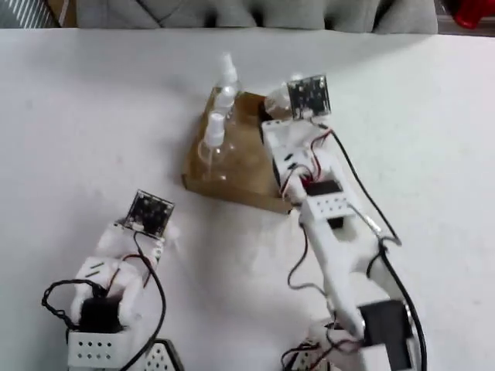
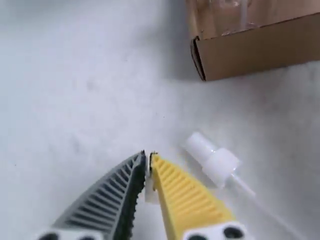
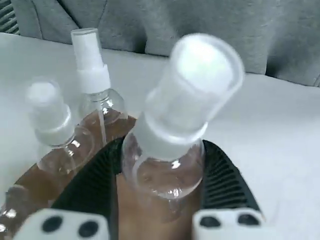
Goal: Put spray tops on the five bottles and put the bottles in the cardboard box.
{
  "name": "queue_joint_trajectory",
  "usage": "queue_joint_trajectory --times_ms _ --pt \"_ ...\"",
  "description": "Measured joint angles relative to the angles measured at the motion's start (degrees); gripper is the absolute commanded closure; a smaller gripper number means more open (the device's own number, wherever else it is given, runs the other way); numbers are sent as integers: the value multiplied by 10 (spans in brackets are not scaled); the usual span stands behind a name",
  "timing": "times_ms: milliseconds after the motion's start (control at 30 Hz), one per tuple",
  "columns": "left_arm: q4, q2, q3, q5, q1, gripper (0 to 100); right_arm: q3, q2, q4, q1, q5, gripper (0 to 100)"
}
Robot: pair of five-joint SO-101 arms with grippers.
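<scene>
My right gripper [image 3: 162,147] is shut on a clear bottle [image 3: 165,175] that carries a white spray top with a cap [image 3: 200,75], held over the cardboard box [image 1: 240,182]. Three more capped bottles [image 3: 95,85] [image 3: 50,120] stand in the box; from above they appear as bottles [image 1: 225,83] [image 1: 213,135] along its left side. My left gripper [image 2: 148,159] is shut, its tips low over the table. A loose white spray top [image 2: 212,161] with its thin tube lies on the table just beside those tips, a little short of the box corner [image 2: 240,55].
The right arm [image 1: 332,232] stretches across the box's right edge from the near side. The left arm [image 1: 100,297] sits at the near left. A grey cushioned surface [image 3: 200,20] borders the table's far edge. White tabletop [image 1: 93,116] lies open left of the box.
</scene>
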Motion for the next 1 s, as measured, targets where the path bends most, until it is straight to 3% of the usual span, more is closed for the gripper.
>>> queue_joint_trajectory --times_ms 400,1000 --pt "0 0 0 -1 -2 977 -97 152 0 27 0 984" --pt "0 0 0 -1 -2 976 -117 220 -48 26 37 984"
